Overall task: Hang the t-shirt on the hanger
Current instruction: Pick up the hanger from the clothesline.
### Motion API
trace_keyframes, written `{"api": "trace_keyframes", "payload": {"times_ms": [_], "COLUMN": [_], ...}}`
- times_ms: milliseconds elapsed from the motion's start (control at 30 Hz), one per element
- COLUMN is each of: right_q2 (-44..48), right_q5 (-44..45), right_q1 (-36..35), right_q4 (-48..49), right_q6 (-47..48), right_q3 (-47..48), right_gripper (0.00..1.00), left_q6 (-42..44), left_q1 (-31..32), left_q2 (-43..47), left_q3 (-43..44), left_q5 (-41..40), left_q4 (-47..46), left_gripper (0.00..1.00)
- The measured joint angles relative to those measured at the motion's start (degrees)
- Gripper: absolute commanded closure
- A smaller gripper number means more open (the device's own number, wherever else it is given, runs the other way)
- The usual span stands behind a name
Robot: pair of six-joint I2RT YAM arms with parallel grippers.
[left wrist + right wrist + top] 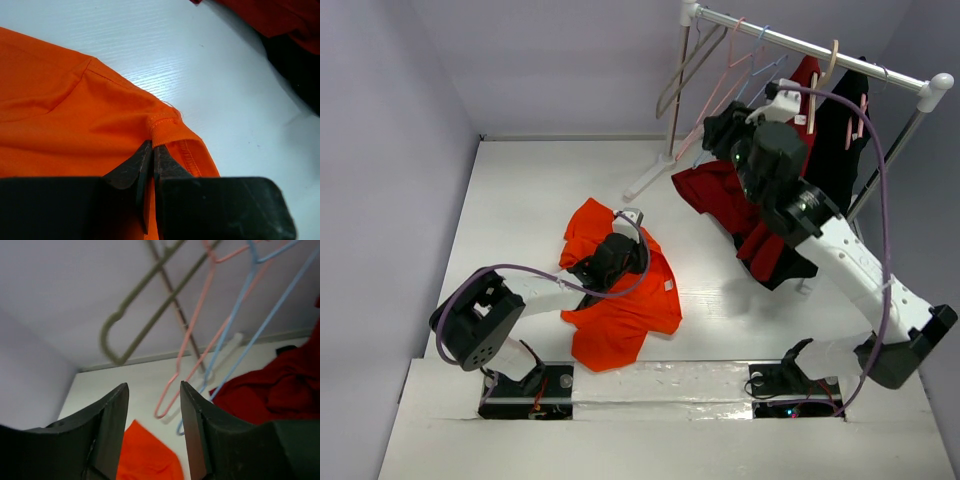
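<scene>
Left gripper (152,150) pinches the t-shirt (60,115) hem on the table (225,75); right gripper (152,430), jaws spread and empty, faces the racked hanger (231,320); likely step: fetching it; next, grasp 1 blue bar.

Bright, even overhead light, soft shadows. Glossy sheen on table (150,55). Hangers (104,337) blurred, out of focus, right wrist view.

Matt cloth t-shirt (620,325) on a glossy, wood-grained table (520,200).
</scene>
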State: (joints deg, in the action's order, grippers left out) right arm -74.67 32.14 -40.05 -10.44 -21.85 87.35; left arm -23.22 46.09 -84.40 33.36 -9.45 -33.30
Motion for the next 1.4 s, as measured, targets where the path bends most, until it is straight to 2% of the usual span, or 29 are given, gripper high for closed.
{"api": "trace_keyframes", "payload": {"times_ms": [200, 367, 1000, 1233, 1400], "right_q2": [-4.9, -8.6, -15.0, -16.0, -16.0], "right_q5": [-1.4, -7.4, -20.2, -23.5, -25.0], "right_q1": [9.9, 15.3, 21.3, 21.9, 22.1], "right_q4": [-4.6, -7.4, -7.0, -4.9, -3.0], "right_q6": [-0.6, -1.5, -6.8, -8.1, -8.7], "right_q3": [3.7, 8.9, 9.6, 9.5, 9.1], "right_gripper": [0.45, 0.45, 0.52, 0.64, 0.79], "left_q6": [-0.2, -0.3, -0.7, -0.7, -0.7], "left_q1": [0.0, 0.0, 0.0, 0.0, 0.0], "left_q2": [0.1, 0.3, 0.7, 0.7, 0.7], "left_q3": [0.0, 0.0, 0.0, 0.0, 0.0], "left_q5": [0.4, 0.7, 2.3, 2.4, 2.8], "left_q4": [0.0, -0.1, -0.3, -0.3, -0.3], "left_gripper": [1.0, 1.0, 1.0, 1.0, 1.0]}}
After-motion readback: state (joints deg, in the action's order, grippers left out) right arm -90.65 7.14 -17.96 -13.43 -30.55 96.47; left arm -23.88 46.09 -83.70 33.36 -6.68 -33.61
